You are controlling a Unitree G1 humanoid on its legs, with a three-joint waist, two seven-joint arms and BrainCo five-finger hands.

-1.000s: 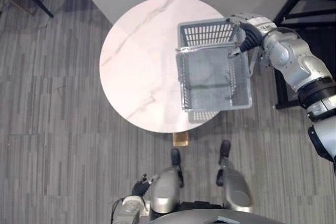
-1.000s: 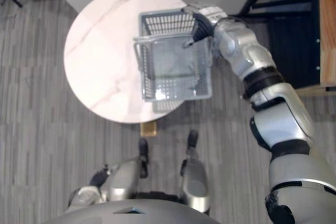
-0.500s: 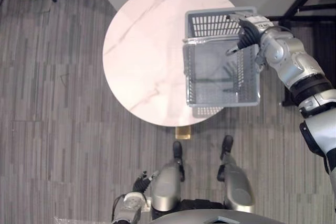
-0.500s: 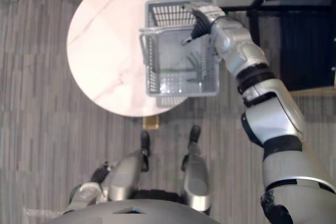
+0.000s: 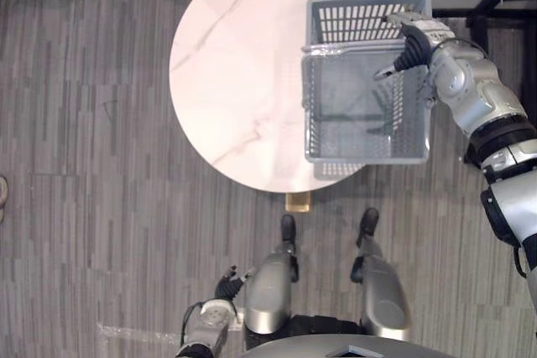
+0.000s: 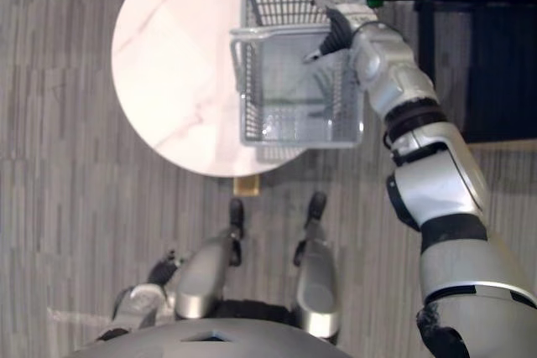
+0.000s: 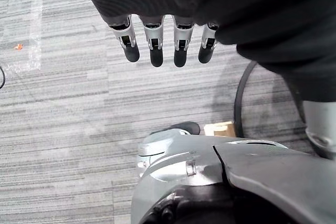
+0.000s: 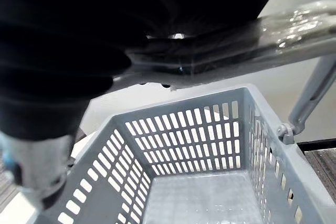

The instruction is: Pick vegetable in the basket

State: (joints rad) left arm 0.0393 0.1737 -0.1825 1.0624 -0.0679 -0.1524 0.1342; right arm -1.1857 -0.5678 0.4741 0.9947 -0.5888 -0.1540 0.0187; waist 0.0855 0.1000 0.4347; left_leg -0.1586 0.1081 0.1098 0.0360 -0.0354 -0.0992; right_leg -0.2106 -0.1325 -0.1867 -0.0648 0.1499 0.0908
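The table (image 5: 243, 81) carries nothing on its top. The basket (image 5: 365, 155) hangs over the table's right edge, partly past it, and its bottom is bare. The right hand (image 5: 415, 44) is closed round the handle (image 5: 336, 49) and carries the basket. The left hand (image 7: 156, 51) hangs low with relaxed fingers and holds nothing. To do this step well, I think the right hand should hold the basket level and lower it fully onto the table, away from the edge, before letting go. Compared with one second ago the whole view has shifted, so the camera moved. Against the table the basket seems slightly more to the right, and the grip is the same.
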